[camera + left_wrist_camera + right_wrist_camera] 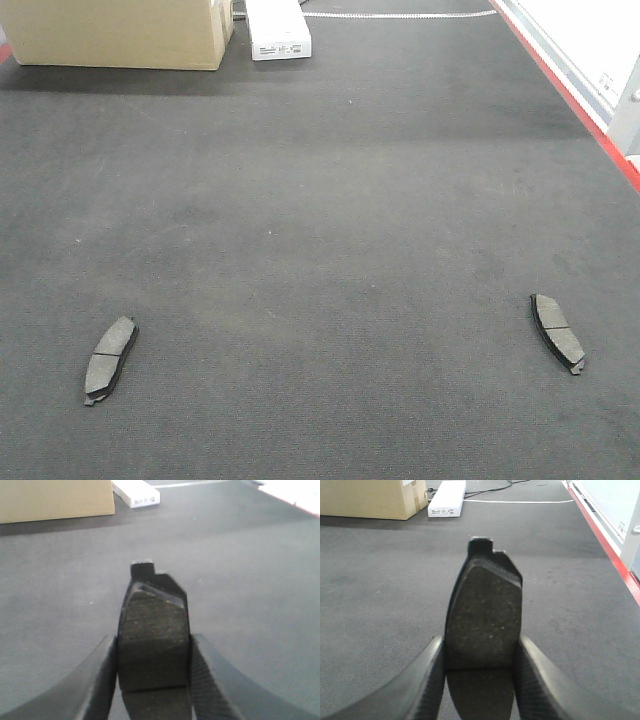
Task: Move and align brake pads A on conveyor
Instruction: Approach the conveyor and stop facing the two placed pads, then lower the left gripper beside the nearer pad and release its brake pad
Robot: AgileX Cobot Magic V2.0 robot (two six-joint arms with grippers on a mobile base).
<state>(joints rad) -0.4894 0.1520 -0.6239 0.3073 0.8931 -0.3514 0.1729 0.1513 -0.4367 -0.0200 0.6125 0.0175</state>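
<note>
Two grey brake pads lie flat on the dark conveyor (pixel 330 190) in the front view, one at the near left (pixel 110 358) and one at the near right (pixel 557 331), both angled lengthwise. Neither gripper shows in that view. In the left wrist view my left gripper (pixel 153 640) is shut on a third brake pad (pixel 152 612), its fingers (pixel 100 675) pressed on both long edges. In the right wrist view my right gripper (pixel 481 641) is likewise shut on a fourth brake pad (pixel 485 595). Both held pads point away over the belt.
A cardboard box (pixel 120 35) and a white box (pixel 278 30) stand at the belt's far left. A red strip (pixel 570 95) runs along the belt's right edge, with a light frame (pixel 625 110) beyond it.
</note>
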